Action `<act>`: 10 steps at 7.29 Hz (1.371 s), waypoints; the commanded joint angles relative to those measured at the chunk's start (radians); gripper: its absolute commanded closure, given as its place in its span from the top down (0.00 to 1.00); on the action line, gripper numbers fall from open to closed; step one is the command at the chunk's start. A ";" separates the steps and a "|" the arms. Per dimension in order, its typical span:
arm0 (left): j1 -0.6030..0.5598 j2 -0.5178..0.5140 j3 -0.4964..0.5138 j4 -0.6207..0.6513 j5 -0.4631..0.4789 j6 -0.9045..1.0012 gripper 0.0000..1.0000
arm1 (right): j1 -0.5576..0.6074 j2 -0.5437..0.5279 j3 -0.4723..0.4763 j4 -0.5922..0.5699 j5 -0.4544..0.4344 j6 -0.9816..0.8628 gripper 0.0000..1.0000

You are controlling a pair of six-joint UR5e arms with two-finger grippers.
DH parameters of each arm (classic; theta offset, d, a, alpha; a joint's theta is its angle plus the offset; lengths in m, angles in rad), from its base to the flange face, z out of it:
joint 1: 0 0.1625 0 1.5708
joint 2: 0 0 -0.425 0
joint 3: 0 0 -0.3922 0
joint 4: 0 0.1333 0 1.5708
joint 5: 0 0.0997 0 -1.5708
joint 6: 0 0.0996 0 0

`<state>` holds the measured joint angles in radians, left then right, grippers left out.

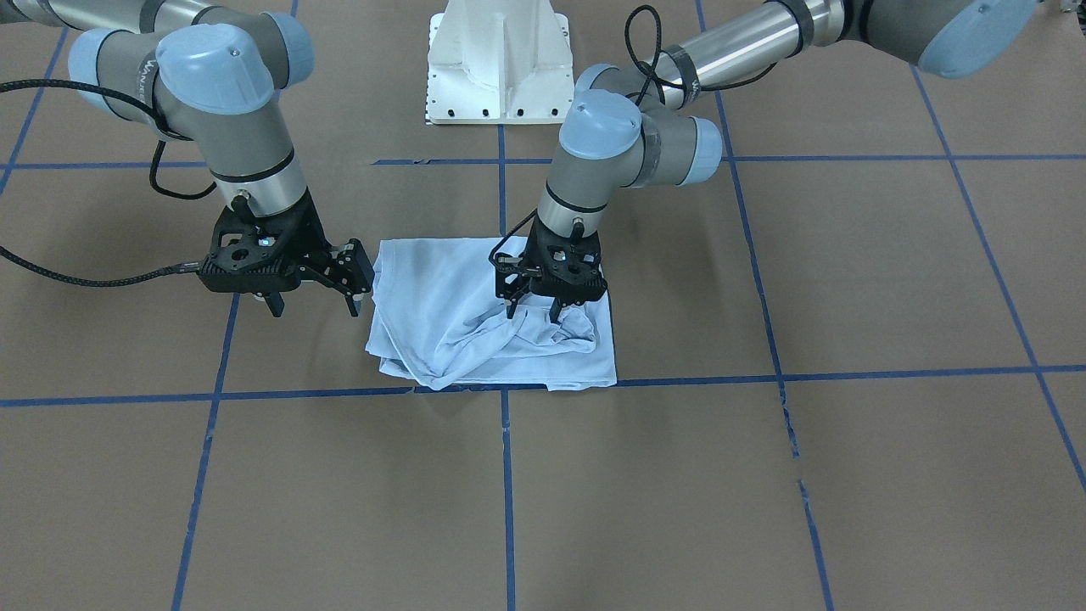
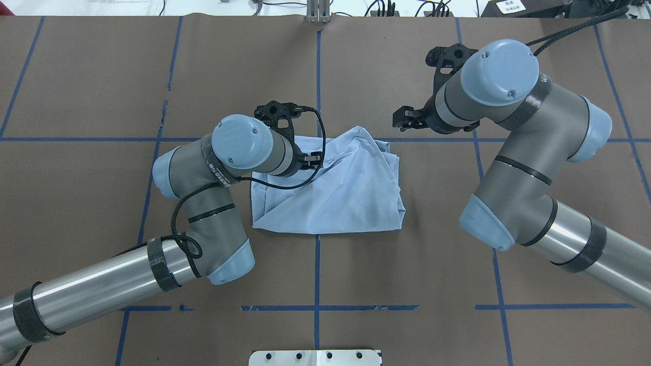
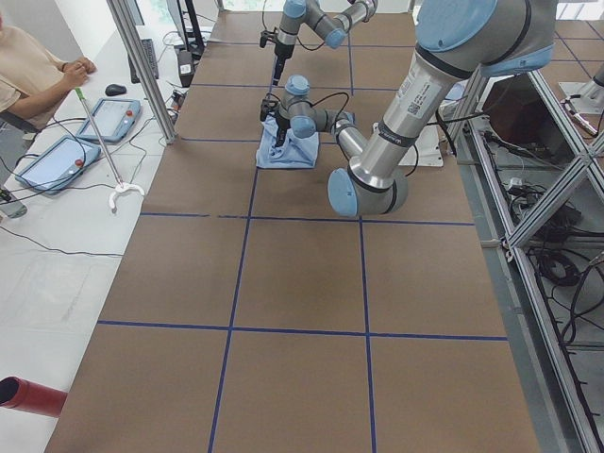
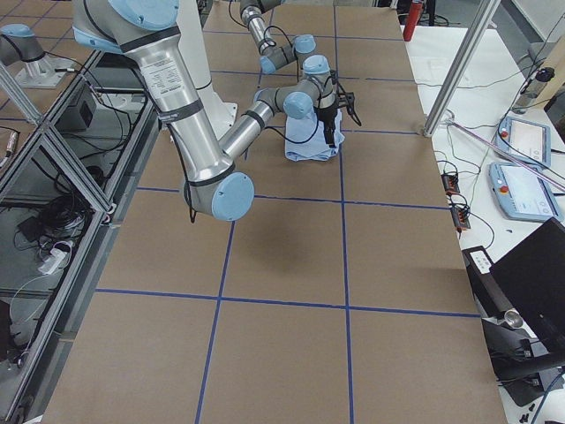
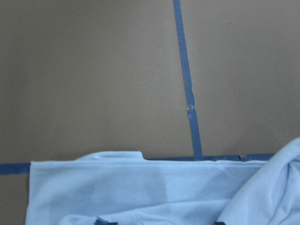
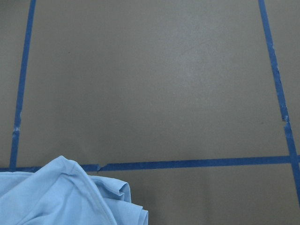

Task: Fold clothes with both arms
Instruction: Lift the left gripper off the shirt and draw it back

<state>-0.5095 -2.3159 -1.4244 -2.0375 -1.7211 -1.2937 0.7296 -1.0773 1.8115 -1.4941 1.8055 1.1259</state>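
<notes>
- T-shirt (image 1: 450, 288), light blue: folded to a rough rectangle, lying at mid-counter across the centre tape line. Edge farthest from the robot set along a cross line of tape. Smooth on the robot's side, bunched into creases and ridges on the operators' side.
- Left end effector (image 1: 534, 314): pointing down at a slant over the bunched part of the T-shirt, near one side edge. Released, fingers spread with a ridge of fabric between them. Tips at the cloth; whether pressing into it cannot be told. Wide apart also in the left wrist view, just visible at the lower border above the fabric.
- Right end effector (image 1: 314, 304): released, fingers wide apart, grasping nothing. Just beside the opposite side edge of the T-shirt, clear of the cloth.
- Left arm (image 2: 224, 168): silver-grey with light blue caps, black cable looped along it, bent over the T-shirt.
- Right arm (image 2: 519, 142): same build, wrist beyond the T-shirt's side.
- Counter (image 1: 764, 475): brown surface, marked into squares by blue tape lines (image 1: 506, 475).
- Pedestal base (image 1: 499, 59): white, bolted at the robot's end.
- Person (image 3: 28, 71): seated at a white side table beside the counter, well apart from the T-shirt.
</notes>
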 commanded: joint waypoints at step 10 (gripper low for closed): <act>-0.161 -0.061 0.151 -0.010 0.051 0.080 0.14 | 0.001 -0.003 0.002 0.002 -0.002 0.000 1.00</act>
<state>-0.6647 -2.3451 -1.3231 -2.0403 -1.6818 -1.2199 0.7297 -1.0799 1.8120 -1.4926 1.8051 1.1248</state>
